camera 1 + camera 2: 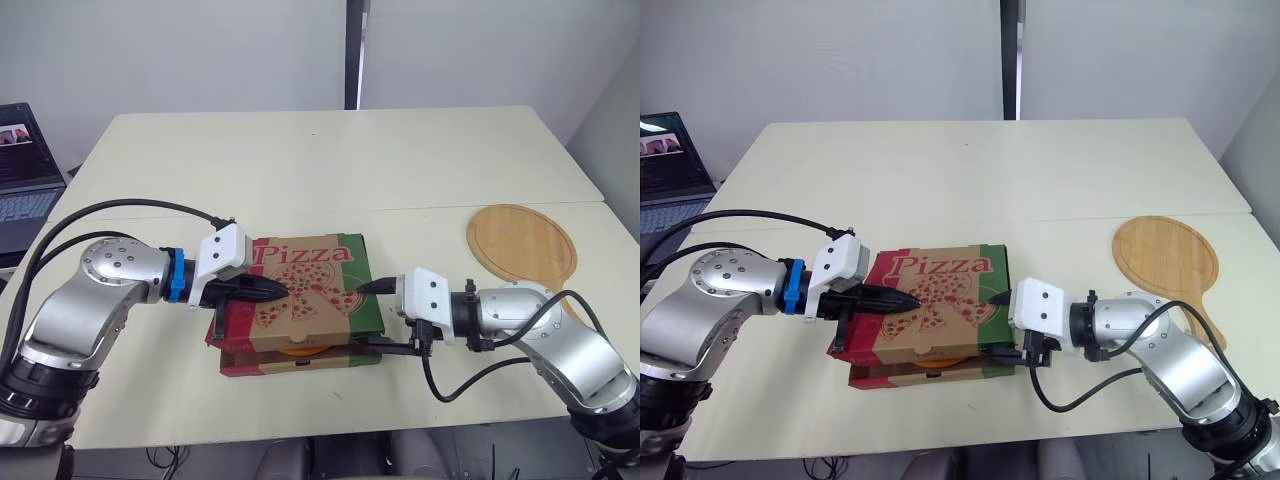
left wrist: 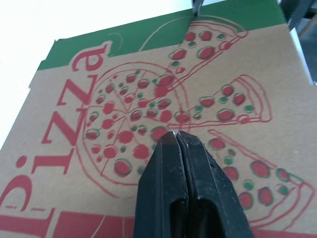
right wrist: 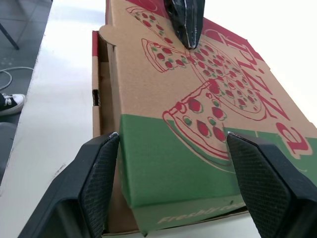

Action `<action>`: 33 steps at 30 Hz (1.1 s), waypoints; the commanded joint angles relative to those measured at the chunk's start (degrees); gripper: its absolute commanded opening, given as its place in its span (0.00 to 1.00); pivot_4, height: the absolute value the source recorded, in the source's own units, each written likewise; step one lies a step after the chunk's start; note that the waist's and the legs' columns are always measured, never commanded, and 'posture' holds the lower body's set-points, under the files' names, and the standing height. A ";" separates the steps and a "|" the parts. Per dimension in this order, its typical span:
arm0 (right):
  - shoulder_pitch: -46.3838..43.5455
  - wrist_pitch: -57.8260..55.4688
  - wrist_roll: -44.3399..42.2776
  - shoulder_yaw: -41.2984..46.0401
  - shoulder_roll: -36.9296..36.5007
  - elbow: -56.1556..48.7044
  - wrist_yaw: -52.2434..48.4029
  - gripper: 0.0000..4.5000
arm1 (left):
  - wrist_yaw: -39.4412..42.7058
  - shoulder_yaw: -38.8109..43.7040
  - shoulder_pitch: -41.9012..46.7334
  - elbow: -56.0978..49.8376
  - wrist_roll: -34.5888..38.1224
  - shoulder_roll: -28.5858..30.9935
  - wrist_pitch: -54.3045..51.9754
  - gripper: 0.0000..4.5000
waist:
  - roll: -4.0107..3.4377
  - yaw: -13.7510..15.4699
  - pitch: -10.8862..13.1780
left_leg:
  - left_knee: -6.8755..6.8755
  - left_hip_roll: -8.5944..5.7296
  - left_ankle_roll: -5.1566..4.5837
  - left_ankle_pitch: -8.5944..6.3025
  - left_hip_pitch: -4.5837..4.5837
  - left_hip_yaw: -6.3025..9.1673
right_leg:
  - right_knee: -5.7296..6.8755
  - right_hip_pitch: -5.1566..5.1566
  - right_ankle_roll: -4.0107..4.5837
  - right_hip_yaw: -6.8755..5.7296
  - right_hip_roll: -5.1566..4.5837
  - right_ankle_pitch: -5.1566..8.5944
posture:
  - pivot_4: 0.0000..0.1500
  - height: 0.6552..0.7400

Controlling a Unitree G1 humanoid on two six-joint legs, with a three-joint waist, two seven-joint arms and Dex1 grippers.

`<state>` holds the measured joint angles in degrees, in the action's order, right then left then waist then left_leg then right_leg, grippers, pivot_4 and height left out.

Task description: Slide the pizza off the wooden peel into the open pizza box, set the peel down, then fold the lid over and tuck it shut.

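The pizza box [image 1: 300, 300] lies near the table's front edge with its printed lid folded down over the base. A narrow gap stays along the front, and an orange sliver of pizza [image 1: 295, 351] shows through it. My left gripper [image 1: 280, 292] is shut, its tip resting on top of the lid [image 2: 124, 99] near the middle. My right gripper [image 1: 365, 317] is open at the box's right edge, one finger above the green end of the lid [image 3: 168, 148] and one lower beside the base. The round wooden peel [image 1: 522, 245] lies flat on the table to the right.
A laptop [image 1: 25, 180] sits open off the table's far left corner. A seam [image 1: 420, 208] runs across the table behind the box. Cables loop from both wrists over the front of the table.
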<state>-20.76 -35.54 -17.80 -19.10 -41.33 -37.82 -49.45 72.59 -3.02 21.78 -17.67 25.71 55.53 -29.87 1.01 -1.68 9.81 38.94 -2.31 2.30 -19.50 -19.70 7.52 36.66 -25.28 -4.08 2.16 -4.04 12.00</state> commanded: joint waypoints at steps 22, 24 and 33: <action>6.94 -2.78 -5.17 7.00 -0.81 -5.87 0.02 0.82 | 1.16 -2.92 -3.95 -0.77 -6.52 2.78 6.57 0.00 | 0.00 0.01 0.00 | -0.01 0.01 -0.01 0.00 0.06 -0.03 | 0.06 0.02 0.03 0.02 0.01 0.02 | 1.00 1.00; 7.68 -3.45 -7.26 9.38 -1.85 -6.09 -0.73 0.82 | 0.95 -2.88 -3.82 -0.34 -6.67 2.50 7.04 0.00 | 0.00 0.00 0.00 | -0.01 0.01 -0.01 -0.01 0.07 -0.03 | 0.06 0.04 0.03 0.02 0.00 0.02 | 1.00 1.00; 1.17 -5.40 -6.02 3.46 4.52 -1.19 4.45 0.69 | 0.37 -2.48 -2.40 1.65 -6.41 1.19 8.04 0.00 | 0.00 -0.16 0.00 | -0.03 0.04 -0.01 -0.01 0.21 -0.05 | 0.13 0.08 0.05 0.04 0.04 0.04 | 1.00 1.00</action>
<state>-18.80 -41.79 -25.52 -13.95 -37.43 -39.59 -46.07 73.13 -5.71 19.14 -16.53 20.01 56.70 -21.98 1.01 -1.83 9.81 38.91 -2.27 2.29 -19.51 -19.49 7.46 36.79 -25.20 -4.03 2.20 -4.00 12.04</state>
